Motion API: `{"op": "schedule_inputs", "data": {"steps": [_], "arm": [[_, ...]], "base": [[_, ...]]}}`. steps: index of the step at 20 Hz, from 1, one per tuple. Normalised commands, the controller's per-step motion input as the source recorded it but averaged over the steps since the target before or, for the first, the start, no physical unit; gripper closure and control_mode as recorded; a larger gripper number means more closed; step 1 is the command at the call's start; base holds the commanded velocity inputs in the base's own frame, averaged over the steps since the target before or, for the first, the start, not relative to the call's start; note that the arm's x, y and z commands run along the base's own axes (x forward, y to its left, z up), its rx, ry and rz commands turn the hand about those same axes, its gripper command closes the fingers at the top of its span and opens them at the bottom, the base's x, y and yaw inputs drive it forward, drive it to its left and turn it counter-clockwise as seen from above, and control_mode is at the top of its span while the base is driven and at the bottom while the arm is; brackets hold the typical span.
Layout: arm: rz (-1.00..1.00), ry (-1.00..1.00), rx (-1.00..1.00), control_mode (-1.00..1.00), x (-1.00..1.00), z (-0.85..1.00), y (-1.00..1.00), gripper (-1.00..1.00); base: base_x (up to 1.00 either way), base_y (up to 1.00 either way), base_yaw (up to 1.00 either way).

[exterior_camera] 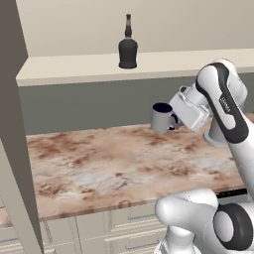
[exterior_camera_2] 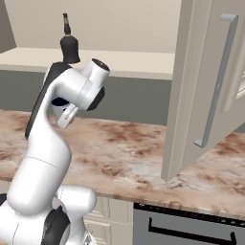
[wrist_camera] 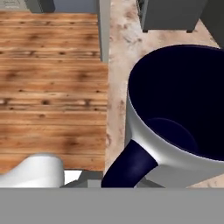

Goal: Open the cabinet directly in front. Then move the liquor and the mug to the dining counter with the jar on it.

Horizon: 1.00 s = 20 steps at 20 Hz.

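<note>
In the left base view my tool (exterior_camera: pixel 171 120) is clamped tight on the dark navy handle of the small grey mug with the navy interior (exterior_camera: pixel 160 117), which hangs in the air above the brown-and-white marble surface (exterior_camera: pixel 99 163), clear of it and in front of the grey back wall. The squat near-black liquor bottle with its narrow neck and brownish cap (exterior_camera: pixel 128 45) stands upright on the cream shelf (exterior_camera: pixel 74 67) of the cabinet, above and to the left of the mug. In the right base view my arm hides part of the mug; the bottle (exterior_camera_2: pixel 69 44) shows behind my elbow, and the cream raised-panel cabinet door (exterior_camera_2: pixel 201 91) stands swung open at right with its long grey bar handle (exterior_camera_2: pixel 217 81). In the hand view the mug (wrist_camera: pixel 175 122) sits just ahead, its navy handle (wrist_camera: pixel 129 166) running down toward my fingertips, with a wood-plank floor (wrist_camera: pixel 52 78) to the left.
</note>
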Motion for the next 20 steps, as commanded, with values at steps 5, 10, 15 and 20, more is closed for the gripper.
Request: {"op": "schedule_inputs", "data": {"steps": [5,10,15,20], "arm": [[0.34,0.06,-0.04,-1.0,-0.63,-0.36,0.0,1.0],[0.06,-0.08,0.06,-1.0,-0.05,-0.02,0.0,1.0],[-0.27,-0.02,0.05,-1.0,0.05,0.0,0.01,1.0],[-0.13,0.0,0.0,-1.0,0.01,0.0,0.0,1.0]], "base": [[0.0,0.0,0.0],[0.0,0.0,0.0],[0.0,0.0,0.0],[0.0,0.0,0.0]]}}
